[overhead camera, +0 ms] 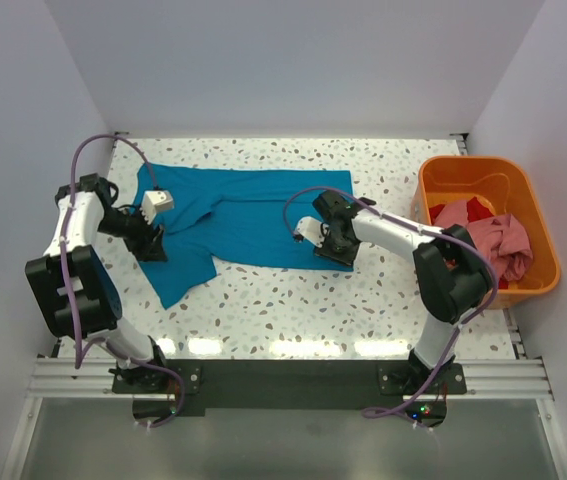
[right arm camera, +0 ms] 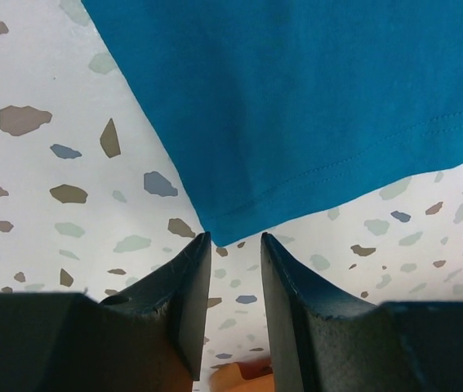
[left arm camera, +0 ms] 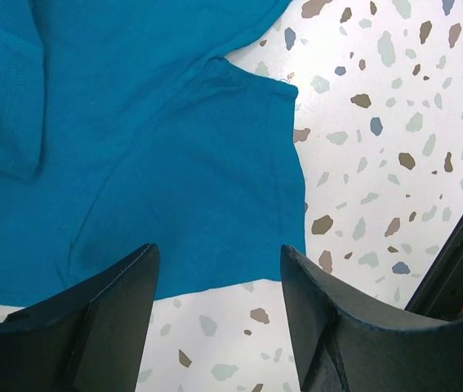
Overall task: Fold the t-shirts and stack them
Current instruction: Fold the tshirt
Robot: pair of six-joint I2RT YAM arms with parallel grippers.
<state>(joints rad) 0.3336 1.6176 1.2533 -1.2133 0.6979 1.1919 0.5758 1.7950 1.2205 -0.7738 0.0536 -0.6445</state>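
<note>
Two grippers hang low over one teal-blue t-shirt (overhead camera: pixel 253 215), which is spread flat on the speckled table (overhead camera: pixel 293 310) from the centre toward 10 o'clock. At the shirt's 8 o'clock sleeve the left gripper (left arm camera: pixel 219 261) stands released, jaws wide above the sleeve hem. At the 4 o'clock hem corner the right gripper (right arm camera: pixel 235 241) has its jaws nearly together (a slim gap shows), the corner just at its tips and not clamped. More t-shirts (overhead camera: pixel 493 240), pink and red, lie crumpled in the orange tub (overhead camera: pixel 468 162) at 3 o'clock.

A white terrazzo-speckled table (overhead camera: pixel 293 310) sits inside plain white walls (overhead camera: pixel 293 60). Light glares off its edge at 6 o'clock.
</note>
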